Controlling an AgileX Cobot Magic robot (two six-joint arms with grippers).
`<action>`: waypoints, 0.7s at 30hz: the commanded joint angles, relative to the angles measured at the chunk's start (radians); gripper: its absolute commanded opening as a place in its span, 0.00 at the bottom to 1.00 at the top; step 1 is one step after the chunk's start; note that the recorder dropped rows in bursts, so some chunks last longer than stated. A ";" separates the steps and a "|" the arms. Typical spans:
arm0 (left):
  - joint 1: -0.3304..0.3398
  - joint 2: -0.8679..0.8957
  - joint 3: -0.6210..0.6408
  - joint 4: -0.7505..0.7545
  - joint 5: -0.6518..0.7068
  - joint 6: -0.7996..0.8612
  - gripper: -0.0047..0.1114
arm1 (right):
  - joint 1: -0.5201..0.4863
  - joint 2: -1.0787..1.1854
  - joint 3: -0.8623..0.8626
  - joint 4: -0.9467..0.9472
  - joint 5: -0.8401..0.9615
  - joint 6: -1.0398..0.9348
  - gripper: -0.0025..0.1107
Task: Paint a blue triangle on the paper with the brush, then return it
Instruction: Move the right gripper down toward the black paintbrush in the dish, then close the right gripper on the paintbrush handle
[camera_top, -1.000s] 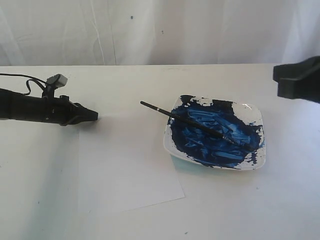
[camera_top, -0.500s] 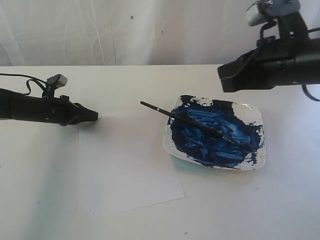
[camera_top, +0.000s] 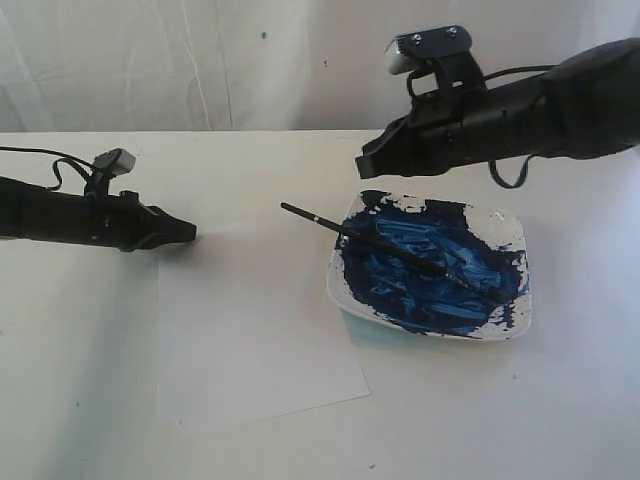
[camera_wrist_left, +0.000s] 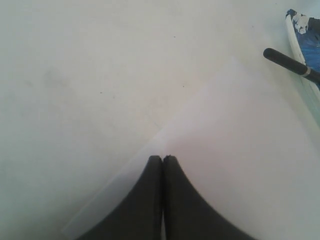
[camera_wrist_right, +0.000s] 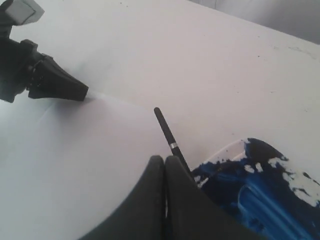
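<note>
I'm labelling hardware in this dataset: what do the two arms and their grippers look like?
The left arm and right arm are matte black. The left gripper and right gripper taper into slim black wedges of two curved fingers. Each wrist carries a small grey camera box with thin black cable.

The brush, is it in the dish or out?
In: the brush lies across the dish, tip in blue paint, handle overhanging the rim.
</note>
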 joint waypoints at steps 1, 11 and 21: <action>0.001 0.010 0.008 0.035 -0.015 0.005 0.04 | 0.039 0.105 -0.091 0.038 -0.025 -0.011 0.02; 0.001 0.010 0.008 0.035 -0.015 0.005 0.04 | 0.109 0.287 -0.260 -0.003 -0.036 -0.023 0.25; 0.001 0.010 0.008 0.035 -0.015 0.005 0.04 | 0.189 0.425 -0.360 -0.008 -0.235 -0.075 0.77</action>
